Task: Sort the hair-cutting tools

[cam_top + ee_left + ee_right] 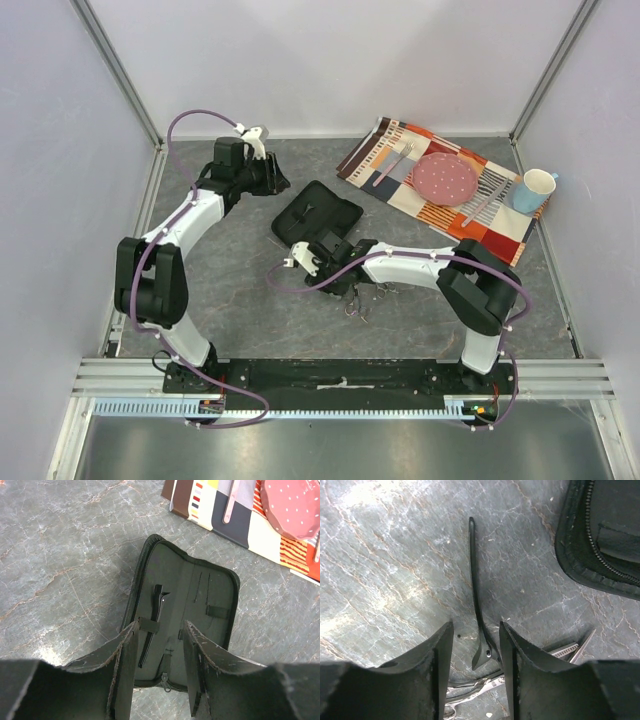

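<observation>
The black case (318, 218) lies open in the middle of the table. In the left wrist view one black hair clip (152, 625) sits under a strap inside the case (210, 595). My left gripper (161, 626) hovers open beside the case, off its back left in the top view (276, 182). A second black hair clip (476, 590) lies on the table, its pivot end between the fingers of my right gripper (475, 628), which is open and close around it. Silver scissors (475, 686) lie just beside the clip, near the right arm (365, 300).
A patterned placemat (372, 150) at the back right carries a pink dotted plate (445, 178), a fork (392, 165) and a knife (485, 205). A blue cup (533, 190) stands at its right end. Walls close the table on three sides.
</observation>
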Tool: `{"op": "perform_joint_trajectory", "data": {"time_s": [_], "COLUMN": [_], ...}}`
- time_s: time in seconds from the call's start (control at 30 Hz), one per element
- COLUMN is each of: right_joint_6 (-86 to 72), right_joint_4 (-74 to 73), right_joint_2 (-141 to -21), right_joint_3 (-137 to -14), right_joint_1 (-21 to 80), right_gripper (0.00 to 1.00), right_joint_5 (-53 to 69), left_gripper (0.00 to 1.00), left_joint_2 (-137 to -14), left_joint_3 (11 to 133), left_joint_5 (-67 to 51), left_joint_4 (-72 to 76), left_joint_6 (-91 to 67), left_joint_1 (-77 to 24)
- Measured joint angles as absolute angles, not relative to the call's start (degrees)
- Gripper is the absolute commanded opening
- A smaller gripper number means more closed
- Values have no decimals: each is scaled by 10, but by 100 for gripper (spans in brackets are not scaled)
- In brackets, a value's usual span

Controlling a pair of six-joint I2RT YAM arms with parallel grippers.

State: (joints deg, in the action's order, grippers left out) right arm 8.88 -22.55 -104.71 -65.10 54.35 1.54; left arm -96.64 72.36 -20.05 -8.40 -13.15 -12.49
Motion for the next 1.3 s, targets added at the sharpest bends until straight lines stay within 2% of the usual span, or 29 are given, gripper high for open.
{"op": "perform_joint_trajectory", "data": {"time_s": [0.27,0.37,0.77,1.1,1.3], "right_joint_6": [81,75,40,-23,-56], "right_joint_4": [-222,-219,-217,-300,-348], "right_joint_2": [-1051,-1051,-1031,-814,-748], "right_joint_3": [-651,-651,-637,-650,-666], "right_joint_1": [544,544,544,554,554], "right_gripper": [10,0,0,0,0], "right_joint_5": [33,32,28,-3,-14], "left_gripper": [47,47,45,48,50], "left_joint_2": [-971,-972,-985,-1066,-1124], "left_joint_3": [733,735,743,809,845], "left_joint_5": [-201,-201,-230,-335,-393], "left_joint_4": [-85,-85,-90,-97,-102], "left_joint_6": [-125,-123,-99,-10,28], "left_joint_1": [-125,-125,-125,-130,-132]}}
